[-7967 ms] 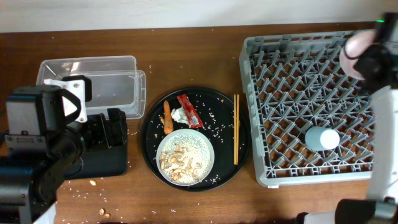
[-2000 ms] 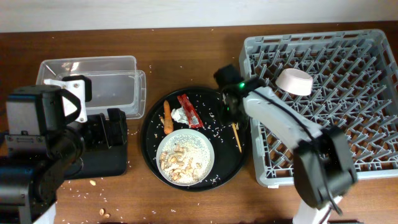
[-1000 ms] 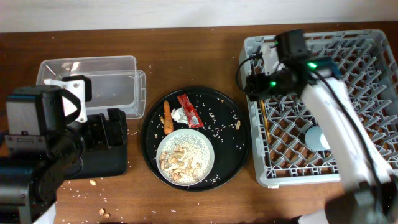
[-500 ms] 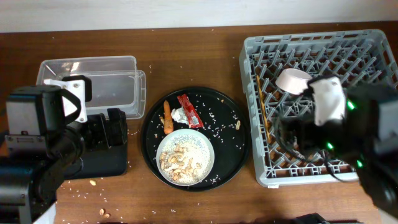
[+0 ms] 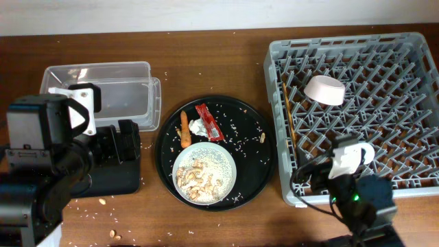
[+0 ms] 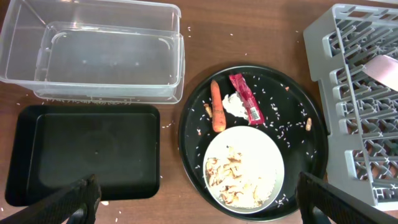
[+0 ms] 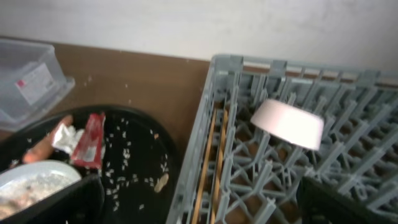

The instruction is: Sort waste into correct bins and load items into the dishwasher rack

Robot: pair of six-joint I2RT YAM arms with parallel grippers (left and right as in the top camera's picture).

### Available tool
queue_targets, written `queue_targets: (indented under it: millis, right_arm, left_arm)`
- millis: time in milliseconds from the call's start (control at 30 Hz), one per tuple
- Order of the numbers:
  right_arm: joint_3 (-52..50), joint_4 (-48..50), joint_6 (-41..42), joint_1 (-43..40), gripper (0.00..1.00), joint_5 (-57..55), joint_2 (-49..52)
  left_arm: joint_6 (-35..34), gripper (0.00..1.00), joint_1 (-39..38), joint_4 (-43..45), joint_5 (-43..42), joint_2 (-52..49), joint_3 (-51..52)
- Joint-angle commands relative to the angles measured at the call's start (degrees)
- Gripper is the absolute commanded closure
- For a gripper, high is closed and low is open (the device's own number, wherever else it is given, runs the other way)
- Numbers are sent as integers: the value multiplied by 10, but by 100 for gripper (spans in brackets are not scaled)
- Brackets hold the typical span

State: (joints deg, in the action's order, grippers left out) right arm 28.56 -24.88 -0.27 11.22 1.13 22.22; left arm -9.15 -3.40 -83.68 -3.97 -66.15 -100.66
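Since the left tool (image 6: 199,200) and right tool (image 7: 199,202) both gape wide and empty, the red foil wrapper (image 6: 247,98), long axis roughly front-to-back, lies between them, seemingly nearer the left.

Left arm (image 5: 51,161) is black and grey; right arm (image 5: 357,197) black, seemingly green-lit.

Chopsticks (image 7: 208,163): in rack (image 7: 364,84) — just ahead of right gripper (image 7: 199,210).
Bowl (image 5: 204,173), wrapper (image 7: 91,147), carrot (image 5: 184,130): on round tray (image 7: 138,163) — left of the gripper.
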Motion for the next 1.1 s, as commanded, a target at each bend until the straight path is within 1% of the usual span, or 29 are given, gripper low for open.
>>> queue_targets:
  millis: [0, 100, 200, 333, 1067]
  right_arm:
    - [-115, 64, -3, -35, 2, 38, -93]
    - [-188, 105, -3, -56, 2, 47, -156]
    - [-239, 134, -3, -65, 2, 47, -207]
    - [-282, 210, -3, -64, 2, 47, -219]
    - [-282, 211, -4, -64, 2, 47, -219]
  left_arm:
    - [-2, 1, 2, 0, 8, 5, -2]
    - [-2, 1, 2, 0, 8, 5, -2]
    - [-2, 1, 2, 0, 8, 5, -2]
    - [-2, 1, 2, 0, 8, 5, -2]
    - [-2, 1, 2, 0, 8, 5, -2]
